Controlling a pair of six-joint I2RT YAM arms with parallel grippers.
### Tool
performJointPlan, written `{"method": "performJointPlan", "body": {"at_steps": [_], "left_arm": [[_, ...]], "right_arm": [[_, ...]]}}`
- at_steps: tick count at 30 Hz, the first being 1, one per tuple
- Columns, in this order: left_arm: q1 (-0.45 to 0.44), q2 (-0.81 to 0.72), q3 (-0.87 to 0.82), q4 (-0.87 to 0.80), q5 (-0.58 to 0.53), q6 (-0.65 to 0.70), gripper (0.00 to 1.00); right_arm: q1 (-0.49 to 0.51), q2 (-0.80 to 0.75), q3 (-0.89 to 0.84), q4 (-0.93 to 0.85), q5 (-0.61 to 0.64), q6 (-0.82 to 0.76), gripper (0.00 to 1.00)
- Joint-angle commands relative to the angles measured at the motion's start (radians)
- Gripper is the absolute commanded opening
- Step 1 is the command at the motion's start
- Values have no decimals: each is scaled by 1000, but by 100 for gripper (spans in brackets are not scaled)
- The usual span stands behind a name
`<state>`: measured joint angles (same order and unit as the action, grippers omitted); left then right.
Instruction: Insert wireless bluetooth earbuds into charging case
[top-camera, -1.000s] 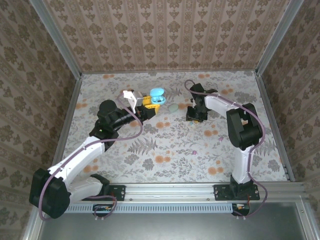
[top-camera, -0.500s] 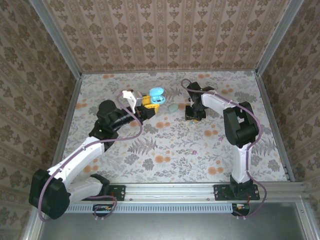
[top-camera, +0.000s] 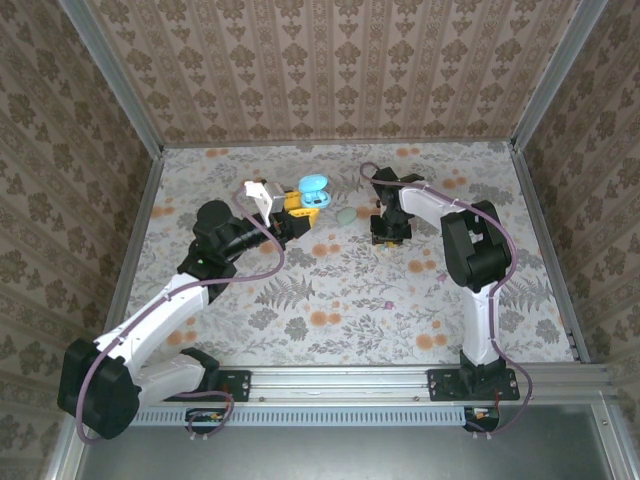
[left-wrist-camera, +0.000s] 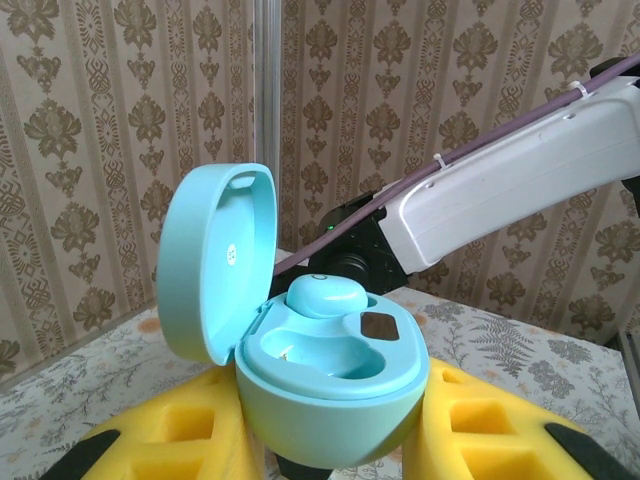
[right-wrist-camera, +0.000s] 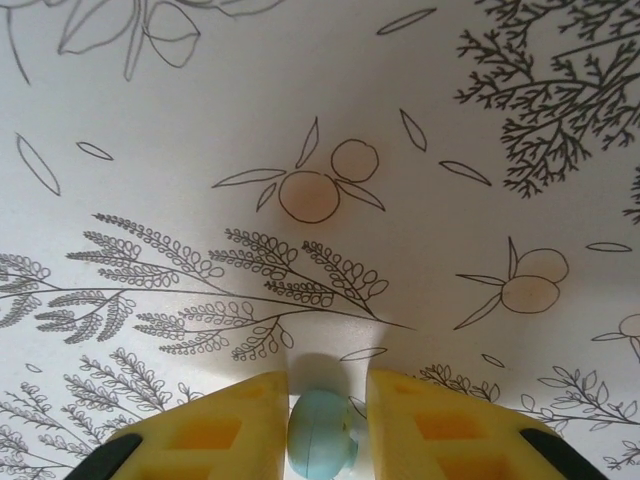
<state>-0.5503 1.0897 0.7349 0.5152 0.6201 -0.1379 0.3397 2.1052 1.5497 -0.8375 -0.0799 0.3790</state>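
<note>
My left gripper (left-wrist-camera: 330, 445) is shut on the lower body of the light blue charging case (left-wrist-camera: 330, 385), holding it upright above the table. Its lid (left-wrist-camera: 215, 260) stands open to the left. One earbud (left-wrist-camera: 325, 295) sits in the far slot and the near slot is empty. From above, the case (top-camera: 314, 188) is just above the centre. My right gripper (top-camera: 388, 233) points straight down at the table. In the right wrist view a blue earbud (right-wrist-camera: 320, 438) lies between its yellow fingers (right-wrist-camera: 225, 425). The left finger touches it and a thin gap shows at the right finger.
The floral tablecloth (top-camera: 330, 290) covers the whole floor inside patterned walls. A small pale green oval (top-camera: 345, 215) lies between the two grippers; I cannot tell what it is. The right arm's white link (left-wrist-camera: 500, 190) crosses behind the case.
The right gripper's fingers have narrowed around the earbud on the table, and the right arm has shifted slightly left. The left arm and the case have not moved.
</note>
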Motion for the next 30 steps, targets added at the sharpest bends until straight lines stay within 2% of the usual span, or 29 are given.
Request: {"method": "performJointPlan", "body": {"at_steps": [1,6,11,14,23,30], "left_arm": [[-8,-27,20,12,-6,12,30],[-8,-26,19,7,-6,15,31],[-8,-27,19,4,-8,17,31],[-8,-25,19,2,-9,19,31],[-9,3,20,14,-16,23,30],[-9,35,26,44,-5,12,30]], "right_arm": [[10,24,29,-37,26,-20,27],[13,9,20,-32,29,-20,21],[13,-65,-3,-19,19,-7,20],[10,-172,-49,26,-27,22,19],[-12,-627,-200,272,-295,230,20],[27,-834,-214,467,-450,378,20]]}}
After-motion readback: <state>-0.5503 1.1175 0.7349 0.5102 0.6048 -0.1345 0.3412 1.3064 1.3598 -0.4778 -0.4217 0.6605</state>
